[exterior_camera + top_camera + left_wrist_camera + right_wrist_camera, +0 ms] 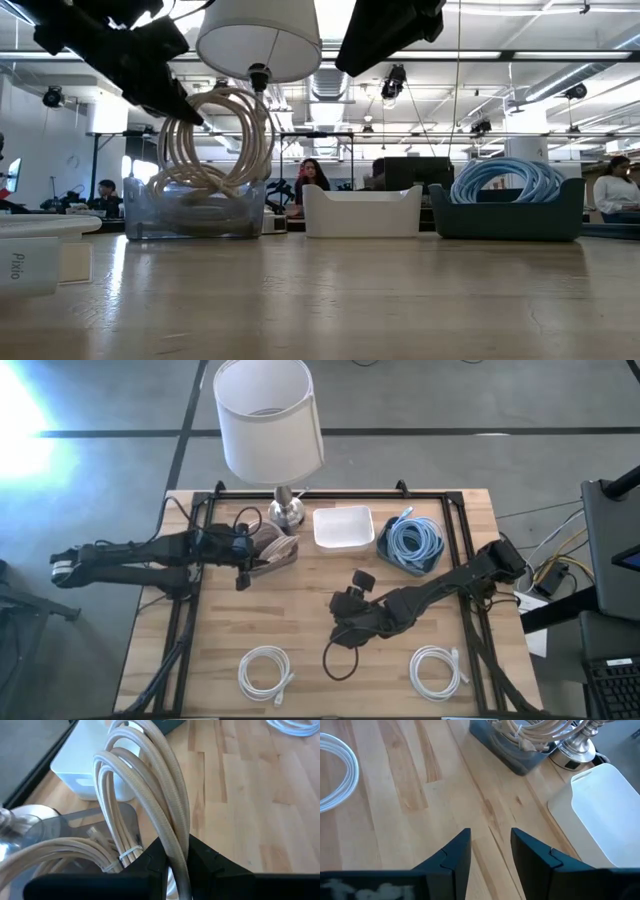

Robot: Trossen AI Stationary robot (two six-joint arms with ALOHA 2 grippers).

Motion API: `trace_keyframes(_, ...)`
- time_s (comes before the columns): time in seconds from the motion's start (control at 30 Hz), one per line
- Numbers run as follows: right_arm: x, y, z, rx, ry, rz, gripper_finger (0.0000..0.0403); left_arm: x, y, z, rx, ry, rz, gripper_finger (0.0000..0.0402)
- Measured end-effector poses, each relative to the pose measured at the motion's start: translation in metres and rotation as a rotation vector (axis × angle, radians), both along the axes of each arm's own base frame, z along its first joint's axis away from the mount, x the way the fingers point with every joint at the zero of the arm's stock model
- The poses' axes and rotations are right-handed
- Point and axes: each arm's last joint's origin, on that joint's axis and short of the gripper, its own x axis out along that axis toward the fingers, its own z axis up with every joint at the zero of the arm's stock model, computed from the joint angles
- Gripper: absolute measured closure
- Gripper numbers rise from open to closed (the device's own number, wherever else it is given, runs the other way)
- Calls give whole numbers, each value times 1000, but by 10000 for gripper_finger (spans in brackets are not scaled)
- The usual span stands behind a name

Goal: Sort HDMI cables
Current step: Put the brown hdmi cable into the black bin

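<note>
Pinched in the left gripper (172,865) at frame bottom, beige cable coil (145,795) over clear bin (195,210); right gripper (490,847) unclenched, empty; may snag the rim, spilling outside.

Beige HDMI cable coil (150,800), wound in several loops and standing upright, pinched at its upper edge, above further beige coils (275,550) lying in a clear bin. Light blue coils (414,542) piled in a dark blue bin. Two white coils lying flat on the desk near its front edge, one left (265,671), one right (437,669).
</note>
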Motion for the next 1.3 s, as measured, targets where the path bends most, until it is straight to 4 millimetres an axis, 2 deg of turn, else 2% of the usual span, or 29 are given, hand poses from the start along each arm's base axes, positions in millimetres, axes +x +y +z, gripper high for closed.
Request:
trace_keyframes(0.47,-4,-2,-14,-15,37,0,265,-2,0,-16,-119,10,79,345)
trace_keyframes(0.73,-2,-1,-13,-1,7,1,269,-3,3,-18,-60,25,178,299)
trace_keyframes(0.97,-2,0,-13,5,9,5,257,-13,5,-29,14,182,301,262)
trace_keyframes(1.13,-2,2,-14,78,32,37,249,-19,6,-34,39,261,355,253)
trace_keyframes(1.3,-2,4,-15,177,37,26,245,-19,6,-32,39,260,356,254)
